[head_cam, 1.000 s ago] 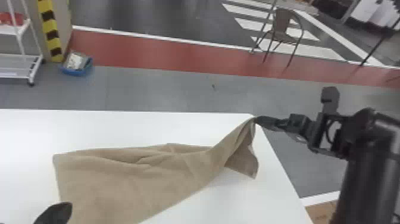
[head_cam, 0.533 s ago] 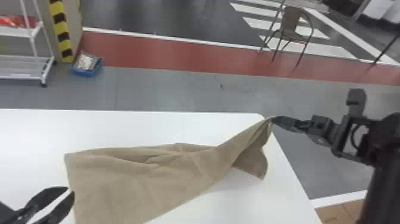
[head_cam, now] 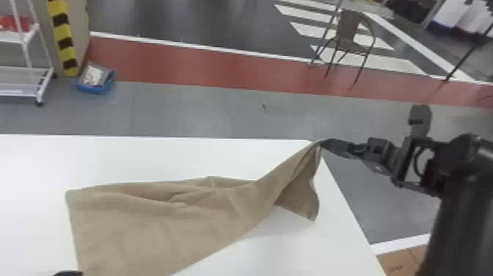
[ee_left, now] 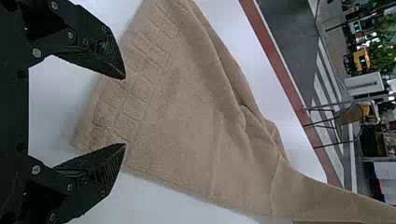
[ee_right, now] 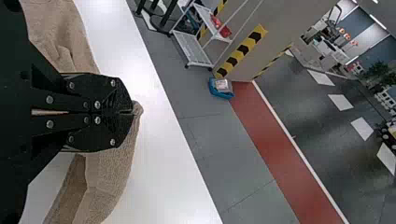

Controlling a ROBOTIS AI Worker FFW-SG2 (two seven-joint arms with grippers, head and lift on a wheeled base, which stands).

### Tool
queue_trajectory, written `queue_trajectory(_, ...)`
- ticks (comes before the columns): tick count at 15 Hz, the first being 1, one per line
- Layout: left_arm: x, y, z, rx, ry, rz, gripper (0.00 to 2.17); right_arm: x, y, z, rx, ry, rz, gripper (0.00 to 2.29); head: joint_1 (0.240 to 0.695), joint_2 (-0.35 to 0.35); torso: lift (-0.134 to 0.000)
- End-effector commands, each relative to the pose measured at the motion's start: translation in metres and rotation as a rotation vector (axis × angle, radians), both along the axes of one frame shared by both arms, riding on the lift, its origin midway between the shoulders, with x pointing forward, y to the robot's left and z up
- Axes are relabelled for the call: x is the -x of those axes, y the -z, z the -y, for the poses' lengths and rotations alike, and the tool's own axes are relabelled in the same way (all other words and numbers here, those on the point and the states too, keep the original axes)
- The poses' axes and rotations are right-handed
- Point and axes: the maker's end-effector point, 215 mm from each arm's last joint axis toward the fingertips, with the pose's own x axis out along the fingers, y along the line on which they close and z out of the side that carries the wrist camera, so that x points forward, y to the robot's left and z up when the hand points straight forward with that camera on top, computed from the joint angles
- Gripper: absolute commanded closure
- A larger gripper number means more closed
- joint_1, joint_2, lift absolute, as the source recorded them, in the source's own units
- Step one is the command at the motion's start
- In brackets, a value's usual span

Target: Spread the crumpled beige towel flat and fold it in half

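Note:
In the head view the beige towel (head_cam: 157, 220) lies wrinkled on the white table, its right part drawn up into a twisted, raised corner. My right gripper (head_cam: 322, 142) holds that corner above the table's far right corner, with a flap hanging below. The right wrist view has the right gripper (ee_right: 133, 112) shut on the towel (ee_right: 109, 172). At the bottom left edge of the head view is a tip of my left gripper (head_cam: 68, 273). The left wrist view shows the left gripper (ee_left: 125, 112) open over the towel's patterned end (ee_left: 140, 88), fingertips apart.
The white table (head_cam: 146, 158) ends at a far edge and a slanting right edge, with grey floor beyond. Farther off stand a chair (head_cam: 350, 33), a white shelf rack (head_cam: 22, 73) and a blue bin (head_cam: 95, 88).
The head view has shifted a little. My left gripper came farther into view with its fingers apart, then dropped back toward the bottom edge. My right gripper still holds the raised corner.

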Motion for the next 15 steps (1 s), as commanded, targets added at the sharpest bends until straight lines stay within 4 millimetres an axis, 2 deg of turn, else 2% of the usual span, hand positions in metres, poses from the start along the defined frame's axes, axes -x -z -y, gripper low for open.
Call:
queue_trajectory(1, 0.008, 0.012, 0.003, -0.043, 0.026, -0.011, 0.44, 0.0, -0.001, 0.001, 0.003, 0.001, -0.002, 1.21, 0.695, -0.35, 0.0)
queue_trajectory(7, 0.023, 0.035, -0.003, -0.119, 0.042, -0.057, 0.55, 0.0, 0.001, 0.004, -0.01, 0.006, -0.004, 1.21, 0.695, -0.35, 0.0)
queue_trajectory(10, 0.024, 0.044, -0.009, -0.153, 0.025, -0.097, 0.55, -0.001, 0.002, 0.0, -0.009, -0.003, -0.008, 1.21, 0.695, -0.35, 0.0)
queue_trajectory(11, 0.023, 0.044, -0.006, -0.151, 0.033, -0.1, 0.55, -0.001, 0.002, -0.002, -0.009, -0.005, -0.007, 1.21, 0.695, -0.35, 0.0)
queue_trajectory(12, 0.023, 0.045, -0.007, -0.157, 0.03, -0.105, 0.57, -0.001, 0.002, -0.001, -0.01, -0.003, -0.007, 1.21, 0.695, -0.35, 0.0)
queue_trajectory(13, 0.02, 0.045, -0.008, -0.158, 0.026, -0.102, 0.7, -0.001, 0.002, -0.001, -0.01, -0.003, -0.007, 1.21, 0.695, -0.35, 0.0)
queue_trajectory(15, 0.02, 0.048, -0.008, -0.16, 0.027, -0.106, 0.7, 0.001, 0.004, 0.0, -0.011, 0.0, -0.009, 1.21, 0.695, -0.35, 0.0)
